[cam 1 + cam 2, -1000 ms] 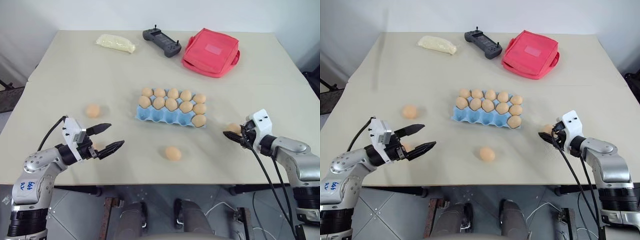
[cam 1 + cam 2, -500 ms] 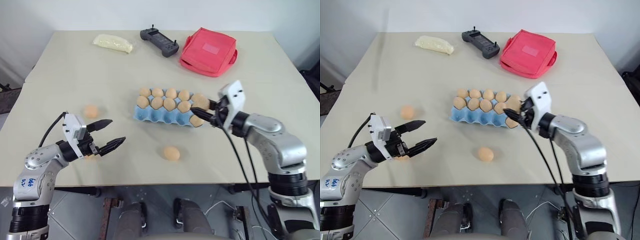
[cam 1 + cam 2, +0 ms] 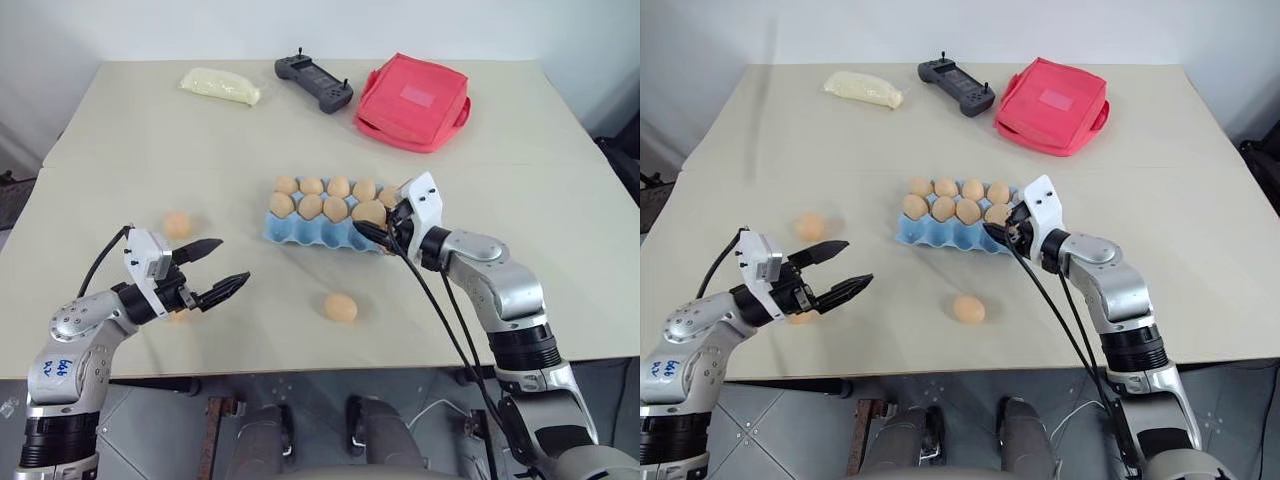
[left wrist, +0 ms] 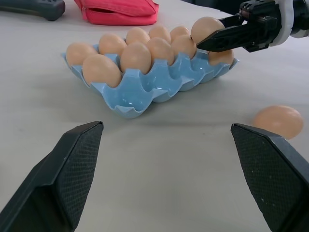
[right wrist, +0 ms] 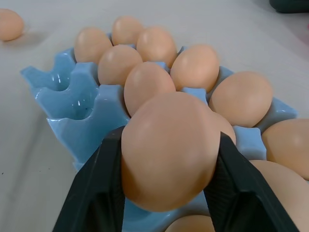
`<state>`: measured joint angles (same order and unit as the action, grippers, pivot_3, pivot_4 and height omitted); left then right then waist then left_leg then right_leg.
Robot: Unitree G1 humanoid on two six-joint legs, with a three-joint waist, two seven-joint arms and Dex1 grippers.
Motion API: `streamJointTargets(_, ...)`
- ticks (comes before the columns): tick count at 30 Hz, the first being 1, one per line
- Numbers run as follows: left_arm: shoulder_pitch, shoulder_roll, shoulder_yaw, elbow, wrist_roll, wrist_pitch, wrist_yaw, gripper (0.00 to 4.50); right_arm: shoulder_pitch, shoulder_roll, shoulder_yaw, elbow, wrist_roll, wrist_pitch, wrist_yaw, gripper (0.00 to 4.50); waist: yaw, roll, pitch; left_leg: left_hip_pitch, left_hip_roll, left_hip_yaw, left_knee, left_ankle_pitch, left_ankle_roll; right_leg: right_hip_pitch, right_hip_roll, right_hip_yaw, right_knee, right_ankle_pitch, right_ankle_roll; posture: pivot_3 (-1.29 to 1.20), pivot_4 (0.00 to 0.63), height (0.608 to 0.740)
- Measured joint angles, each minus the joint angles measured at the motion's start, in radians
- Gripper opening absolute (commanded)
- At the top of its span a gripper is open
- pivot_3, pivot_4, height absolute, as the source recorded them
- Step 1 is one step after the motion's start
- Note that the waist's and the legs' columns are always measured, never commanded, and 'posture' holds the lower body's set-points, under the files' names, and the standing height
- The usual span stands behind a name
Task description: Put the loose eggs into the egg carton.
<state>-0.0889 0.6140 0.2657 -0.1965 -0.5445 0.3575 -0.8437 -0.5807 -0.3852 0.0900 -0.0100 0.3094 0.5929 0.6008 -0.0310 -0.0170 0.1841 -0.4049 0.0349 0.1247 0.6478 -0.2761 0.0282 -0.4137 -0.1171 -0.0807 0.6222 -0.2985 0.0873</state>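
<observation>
Over on the left, the left gripper (image 3: pixel 222 268) hangs above the table (image 3: pixel 120 150) with its fingers spread wide and nothing between them, one loose egg (image 3: pixel 177 224) lying just beyond it and another (image 3: pixel 340 306) near the front edge. In the middle sits the egg carton (image 3: pixel 300 230), mostly filled. At its right end the right gripper (image 5: pixel 164 183) pinches an egg (image 5: pixel 169 147) over the near row.

Left arm bent, forearm reaching forward and inward; left gripper (image 3: pixel 215 271) level, fingers spread wide, nothing between them. Right arm extended forward and inward, wrist angled slightly down; right gripper (image 3: pixel 372 227) with egg (image 5: pixel 169 147) between both fingers, pads against its sides. Grippers well apart.
</observation>
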Motion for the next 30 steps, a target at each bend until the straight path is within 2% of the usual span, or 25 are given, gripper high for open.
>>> streamJointTargets(4, -0.001, -0.001, 0.000, 0.000, 0.000, 0.000, 0.001, 4.50, 0.000, 0.006, 0.003, -0.010, 0.001, 0.001, 0.015, 4.45, 0.000, 0.000, 0.000, 0.000, 0.000, 0.000, 0.000, 0.000, -0.002, 0.000, 0.000, 0.000, 0.001, 0.000, 0.000, 0.00, 0.150, 0.740)
streamJointTargets(11, -0.023, -0.002, -0.002, 0.004, 0.000, -0.003, 0.000, 4.50, 0.000, -0.004, -0.012, -0.087, 0.022, 0.041, 0.018, 4.48, 0.001, 0.000, 0.000, 0.000, 0.000, 0.000, -0.001, 0.000, -0.002, -0.001, -0.001, 0.000, 0.000, 0.000, 0.000, 0.00, 0.150, 0.740)
streamJointTargets(15, -0.031, -0.002, -0.008, 0.012, 0.000, -0.008, -0.007, 4.50, 0.046, -0.104, -0.062, -0.228, 0.085, 0.120, 0.060, 4.48, 0.005, 0.000, 0.000, 0.000, 0.000, -0.002, -0.001, -0.001, 0.000, 0.000, -0.001, -0.001, 0.000, 0.000, 0.000, 0.00, 0.150, 0.740)
streamJointTargets(20, -0.048, -0.001, -0.012, 0.026, 0.003, -0.018, -0.023, 4.50, 0.210, -0.251, -0.173, -0.367, 0.195, 0.197, 0.148, 4.48, 0.007, 0.001, 0.000, -0.001, 0.000, -0.002, -0.001, -0.003, 0.001, 0.000, -0.001, -0.002, -0.003, 0.000, 0.000, 0.00, 0.150, 0.740)
streamJointTargets(25, -0.065, 0.004, -0.012, 0.065, 0.015, -0.043, -0.042, 4.50, 0.461, -0.411, -0.366, -0.471, 0.291, 0.149, 0.329, 4.48, 0.012, 0.000, 0.000, -0.001, 0.001, -0.001, -0.001, -0.003, 0.002, 0.002, 0.000, -0.004, -0.005, 0.000, 0.000, 0.00, 0.150, 0.740)
streamJointTargets(30, -0.069, 0.012, -0.004, 0.112, 0.025, -0.112, -0.058, 4.50, 0.659, -0.475, -0.447, -0.472, 0.304, 0.081, 0.459, 4.48, 0.006, 0.000, 0.000, 0.001, 0.002, 0.001, 0.001, -0.003, 0.001, 0.003, 0.001, -0.002, -0.004, 0.000, -0.001, 0.00, 0.150, 0.740)
